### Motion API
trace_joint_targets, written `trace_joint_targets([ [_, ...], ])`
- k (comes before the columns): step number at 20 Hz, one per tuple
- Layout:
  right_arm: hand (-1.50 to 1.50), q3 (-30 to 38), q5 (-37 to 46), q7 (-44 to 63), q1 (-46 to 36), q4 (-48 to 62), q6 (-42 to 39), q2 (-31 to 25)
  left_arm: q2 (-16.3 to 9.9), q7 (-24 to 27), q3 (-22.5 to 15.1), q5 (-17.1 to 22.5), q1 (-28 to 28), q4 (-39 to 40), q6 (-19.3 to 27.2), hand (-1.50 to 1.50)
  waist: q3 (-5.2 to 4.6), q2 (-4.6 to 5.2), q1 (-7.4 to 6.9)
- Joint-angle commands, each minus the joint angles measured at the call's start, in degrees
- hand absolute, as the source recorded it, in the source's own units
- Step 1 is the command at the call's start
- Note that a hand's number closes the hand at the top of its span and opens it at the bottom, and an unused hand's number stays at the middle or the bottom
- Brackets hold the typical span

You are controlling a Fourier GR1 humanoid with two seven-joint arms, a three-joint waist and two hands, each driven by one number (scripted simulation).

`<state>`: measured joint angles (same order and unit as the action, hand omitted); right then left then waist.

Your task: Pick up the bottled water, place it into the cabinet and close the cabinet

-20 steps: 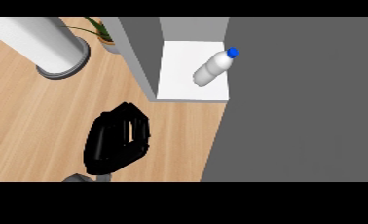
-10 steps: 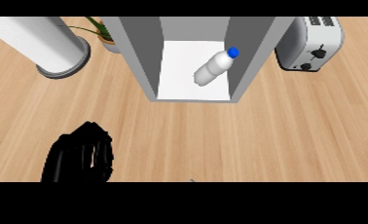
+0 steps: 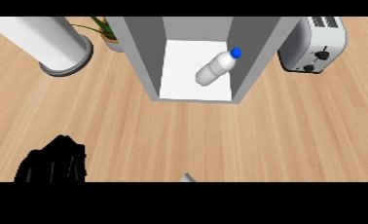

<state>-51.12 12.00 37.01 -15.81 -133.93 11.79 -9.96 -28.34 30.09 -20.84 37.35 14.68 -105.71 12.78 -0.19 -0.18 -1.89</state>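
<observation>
A light wooden counter (image 3: 215, 135) with plank grain fills the view. At its far edge, centred, stands a grey open-fronted cabinet (image 3: 140, 57) with a white floor. A broad white cylinder on a grey round base (image 3: 54, 47) stands at the far left corner, and a white and silver toaster with black knobs (image 3: 313, 45) sits just right of the cabinet's right wall. A green leafy plant in a small pot (image 3: 106, 30) shows between the cylinder and the cabinet. The clear plastic water bottle with a blue cap (image 3: 217, 67) lies tilted on the cabinet floor, cap toward the right wall. The near half of the counter is bare wood. The black left hand (image 3: 54, 162) is at the near left edge, fingers curled, holding nothing.
</observation>
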Motion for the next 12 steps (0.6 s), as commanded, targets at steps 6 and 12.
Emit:
trace_joint_targets([
  [6, 1.50, 11.16, -5.82, 2.23, -19.30, 18.77, 10.38, 9.58, -4.49, 2.59, 5.89, 3.42, 3.77, 2.07, -8.71, 1.50, -0.04, 0.60, -1.43],
  [12, 1.50, 20.68, -19.86, -7.06, -24.47, 34.96, 5.72, 9.87, -6.27, 2.54, 10.16, 5.92, 5.74, 2.35, -12.79, 1.50, 0.15, 0.63, -0.18],
])
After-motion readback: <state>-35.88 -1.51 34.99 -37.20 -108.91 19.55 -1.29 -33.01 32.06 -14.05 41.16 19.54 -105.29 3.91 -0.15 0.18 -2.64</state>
